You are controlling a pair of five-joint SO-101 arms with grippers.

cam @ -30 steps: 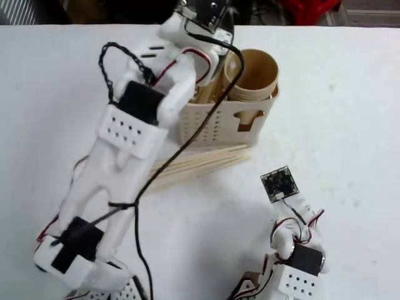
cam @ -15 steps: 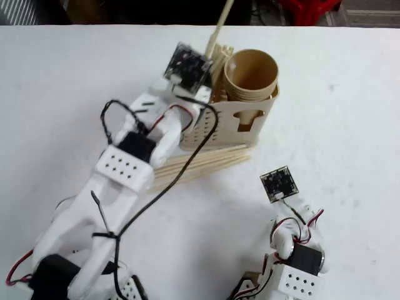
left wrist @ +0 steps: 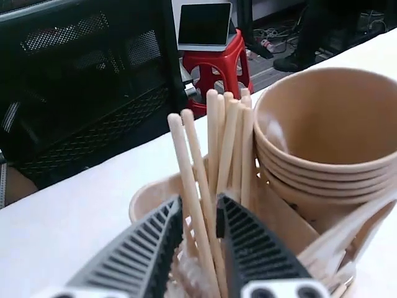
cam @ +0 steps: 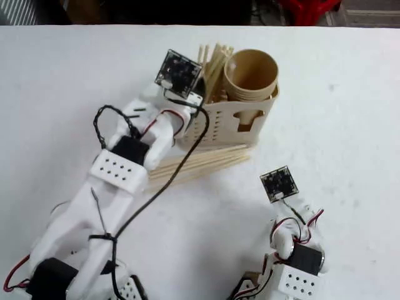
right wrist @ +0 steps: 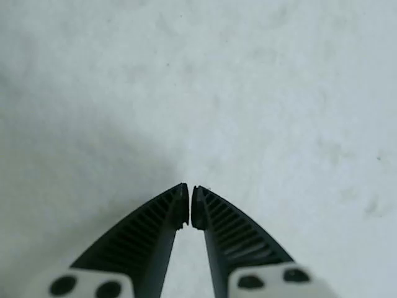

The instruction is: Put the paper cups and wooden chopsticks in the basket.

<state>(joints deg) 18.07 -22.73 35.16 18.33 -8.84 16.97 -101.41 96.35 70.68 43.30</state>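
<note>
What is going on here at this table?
The left pincer is slightly open around chopsticks standing in the basket, next to the stacked paper cups. More chopsticks lie on the table beside the basket, not yet put in. The right pincer is shut, holding nothing, above the bare table.

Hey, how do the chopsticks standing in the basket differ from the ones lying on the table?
The chopsticks in the basket stand nearly upright beside the stacked paper cups; the chopsticks on the table lie flat along the basket's outer wall. The left end effector is slightly open around two of the chopsticks in the basket; no end effector touches the chopsticks on the table. Both are plain light wooden sticks.
</note>
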